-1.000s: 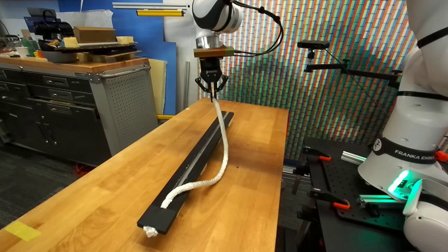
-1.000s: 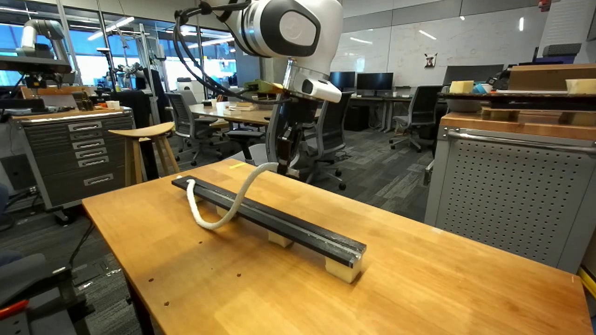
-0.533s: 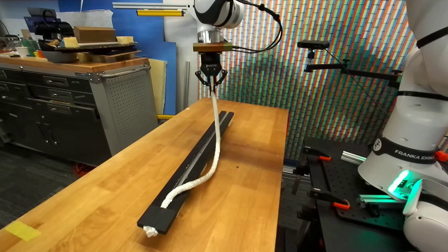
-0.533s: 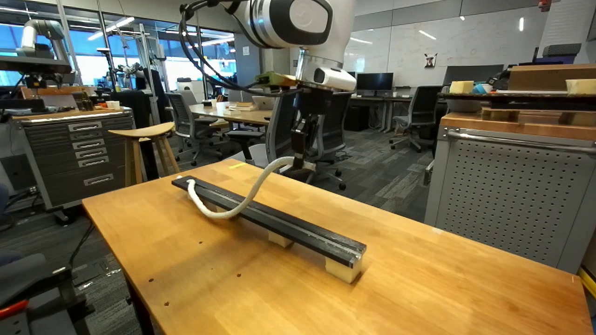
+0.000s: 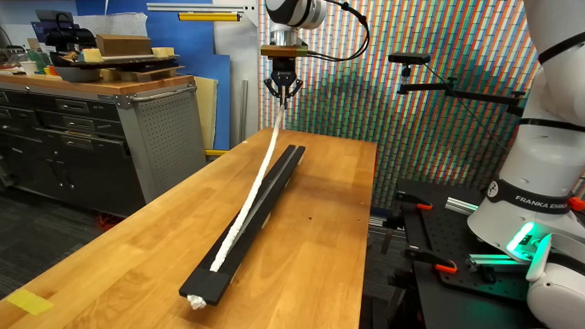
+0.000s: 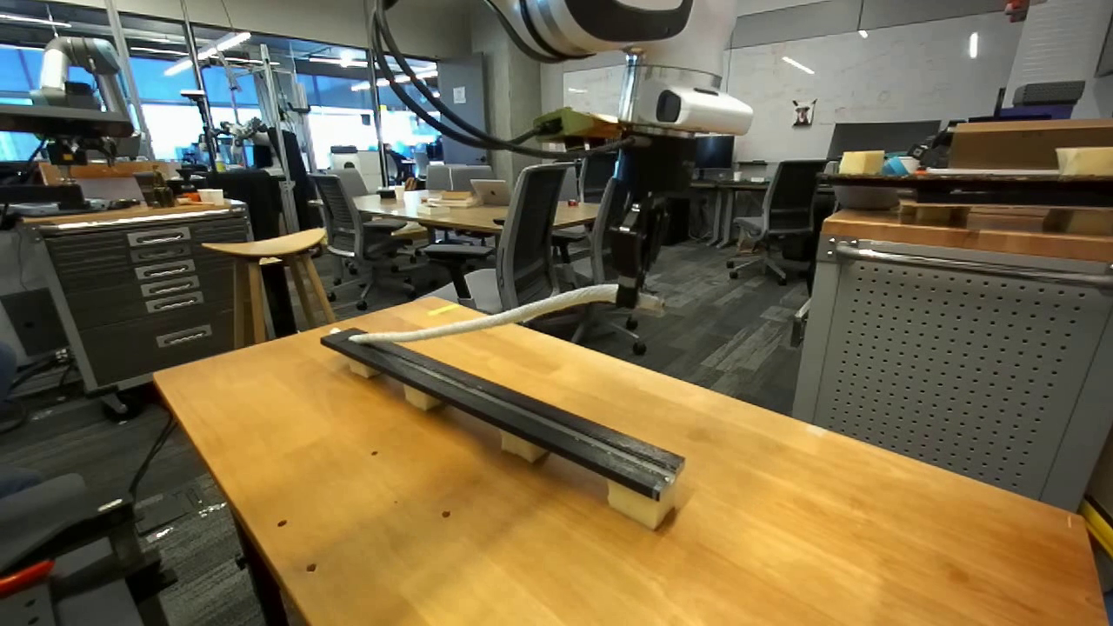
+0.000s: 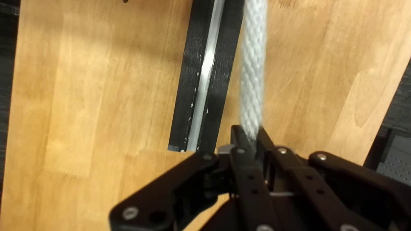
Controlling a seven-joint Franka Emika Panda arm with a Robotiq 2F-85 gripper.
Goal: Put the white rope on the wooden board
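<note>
The white rope (image 5: 249,203) runs from the black board's near end up to my gripper (image 5: 283,104). In an exterior view its frayed end pokes out beyond the board's end. The black board (image 5: 263,212) has a pale groove along its middle. My gripper (image 6: 628,300) is shut on the rope (image 6: 504,320), with a short tail beyond the fingers, high above the table. The rope rises at a slant and lies over the board (image 6: 513,413) only near its fixed end. In the wrist view the gripper (image 7: 250,133) and rope (image 7: 253,64) appear right of the board (image 7: 215,93).
The board stands on several small pale blocks (image 6: 642,506) on the light-brown tabletop (image 6: 826,522). A camera on a black arm (image 5: 409,58) and the robot base (image 5: 534,183) stand beside the table. A grey cabinet (image 6: 974,365) stands beyond another edge.
My gripper has risen and moved toward the board's far end. The rope, which sagged in a loop beside the board, is now pulled nearly straight and off the tabletop.
</note>
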